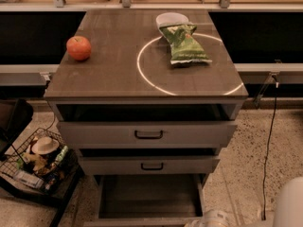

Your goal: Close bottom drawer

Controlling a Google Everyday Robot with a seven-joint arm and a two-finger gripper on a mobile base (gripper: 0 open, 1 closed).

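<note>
The bottom drawer [149, 196] is pulled far out from the grey cabinet, and I look down into its dark wood-toned inside. Its front lies along the lower edge of the view and its handle is out of sight. Above it are the middle drawer [149, 165] and the tallest-fronted top drawer [147, 134], each with a black bar handle and each slightly ajar. My arm [213, 219] shows only as a pale rounded part at the bottom edge, next to the bottom drawer's right front corner.
On the cabinet top lie a red apple [78, 48], a green chip bag [185, 45] and a white bowl [172, 19]. A wire basket of items [37, 162] stands on the floor at left. A black cable [270, 126] hangs at right. A white part of my body [289, 203] fills the bottom right corner.
</note>
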